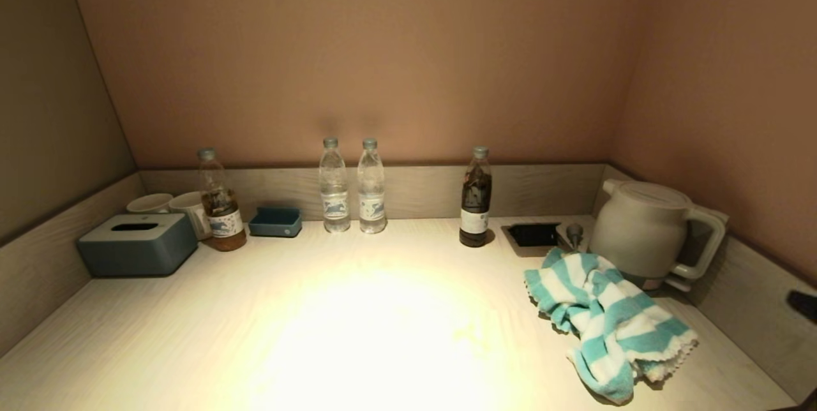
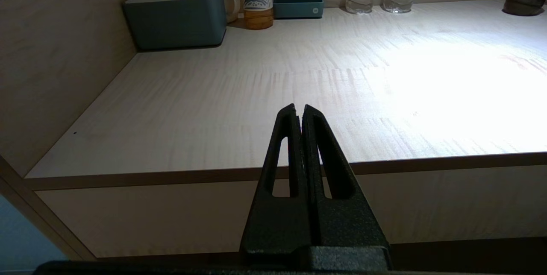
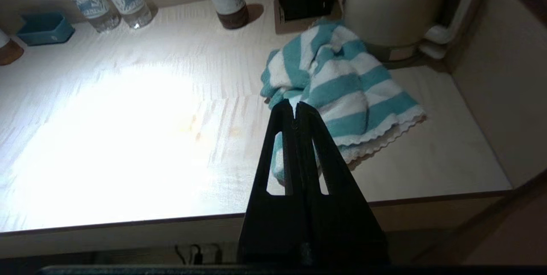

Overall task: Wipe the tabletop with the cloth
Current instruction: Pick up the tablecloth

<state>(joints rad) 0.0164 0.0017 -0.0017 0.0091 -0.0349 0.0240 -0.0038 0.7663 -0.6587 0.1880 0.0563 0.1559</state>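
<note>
The tabletop (image 1: 319, 334) sits in a nook, with low wooden walls on the left, the far side and the right. Only the near edge has no wall.

The left gripper (image 2: 298, 110) hangs off the near edge on the left side, out in front of the table and not touching it. Its two fingers are pressed tight together and hold nothing.

In the far left corner is a gray-blue tissue box (image 1: 137, 244). Two white mugs (image 1: 171, 207) stand just behind it, close to the far wall. Just right of the mugs is a bottle of brown tea (image 1: 219, 200), and next to that a small blue tray (image 1: 275, 222).

Two clear water bottles (image 1: 352, 186) stand side by side at the far wall, near the middle. Further right is a dark bottle (image 1: 475, 198), also far back.

The whole middle and near part of the tabletop is bare except for a few small yellow-orange stains left of the cloth, and lit bright, all the way from the left wall across to the cloth.

Right of the dark bottle, a black socket box (image 1: 533, 235) is sunk into the table. A white kettle (image 1: 646, 230) stands in the far right corner, near the right wall.

The striped cloth (image 1: 606, 321), blue-green and white, lies bunched up on the right side. Its far end comes right up to the kettle and the socket box, and its near end lies close to the near edge.

The right gripper (image 3: 295, 106) hangs off the near edge, pointing at the cloth. Its fingers are squeezed together with nothing between them.
</note>
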